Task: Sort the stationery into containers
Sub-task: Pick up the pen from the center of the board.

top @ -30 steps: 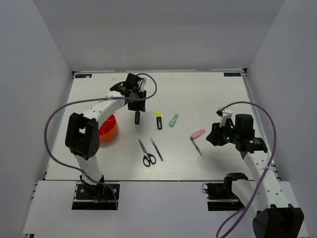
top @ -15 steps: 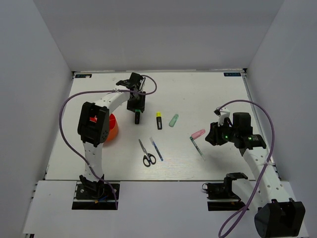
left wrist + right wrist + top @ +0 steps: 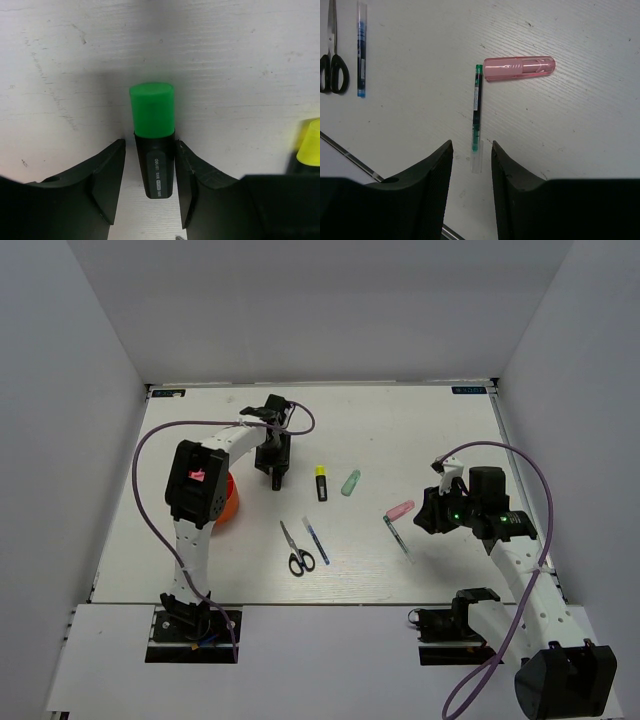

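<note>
Left gripper (image 3: 150,167) lower, astride green-capped marker (image 3: 152,117)

A white table (image 3: 420,430) with a faintly scratched, grained top is closed in by three plain pale-grey walls: back (image 3: 320,310), left (image 3: 60,440) and right (image 3: 590,390). Small black brackets (image 3: 165,393) sit at its two far corners, and a white ledge (image 3: 330,650) runs along the near edge. The light is even and soft, casting only faint shadows.

Bright, even light; perhaps slightly soft.
</note>
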Available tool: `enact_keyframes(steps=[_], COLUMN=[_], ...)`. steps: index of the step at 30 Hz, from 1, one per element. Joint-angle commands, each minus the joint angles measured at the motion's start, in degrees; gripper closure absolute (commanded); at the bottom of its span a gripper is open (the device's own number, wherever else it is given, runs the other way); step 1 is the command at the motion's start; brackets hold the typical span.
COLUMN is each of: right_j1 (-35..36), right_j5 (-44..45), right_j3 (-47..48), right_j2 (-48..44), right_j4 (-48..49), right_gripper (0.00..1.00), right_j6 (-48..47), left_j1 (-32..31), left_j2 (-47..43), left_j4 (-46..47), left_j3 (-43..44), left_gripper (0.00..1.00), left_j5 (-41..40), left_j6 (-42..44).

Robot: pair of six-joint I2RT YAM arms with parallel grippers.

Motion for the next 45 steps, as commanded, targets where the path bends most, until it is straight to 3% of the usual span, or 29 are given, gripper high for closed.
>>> enact_keyframes(steps=[1, 8, 10, 11, 14, 17, 21, 32, 38, 45], right_j1=[0.2, 0.2, 0.2, 0.2, 0.2, 0.2, 0.2, 0.2, 0.2, 0.2], right_j5=[-0.2, -0.9, -0.8, -0.8, -1.1, -1.3, -1.4, -2.1, -3.0, -3.8], right_j3=[2.3, 2.3, 2.3, 2.3, 2.2, 2.0, 2.1, 2.2, 2.0, 2.0], right_j2=[-0.6, -1.0, -1.2, -1.2, -1.6, -1.8, -1.9, -2.4, -2.8, -2.0], right_j4=[-0.1, -0.1, -0.1, -0.3, -0.2, -0.2, -0.3, -0.2, -0.4, -0.4], right_gripper=[0.60, 0.60, 0.60, 0.60, 0.60, 0.57, 0.49, 0.48, 0.48, 0.48], right_j6=[-0.5, -0.6, -0.5, -0.4, -0.5, -0.7, -0.8, -0.8, -0.8, -0.8], left_j1=[0.2, 0.0, -0.1, -0.2, -0.2, -0.2, -1.6, -2.3, -3.0, -5.0], left_j2=[-0.4, 0.0, 0.2, 0.2, 0.2, -3.6, -11.7, -40.5, -52.9, -58.5], left_j4=[0.5, 1.7, 1.8, 1.9, 1.8, 2.2, 4.8, 12.0, 20.4, 29.9], left_j3=[1.9, -2.0, -2.6, -3.1, -3.4, -5.2, -7.8, -24.9, -39.9, -46.7], left_gripper=[0.46, 0.54, 0.63, 0.73, 0.90, 0.98, 1.00, 1.00, 1.00, 1.00], left_j5=[-2.7, -5.2, -5.2, -5.2, -5.2, -2.9, -2.8, -7.9, -18.8, -31.3], left_j6=[-1.1, -1.1, -1.2, -1.1, -1.2, -2.1, -2.3, -5.3, -2.5, 2.2])
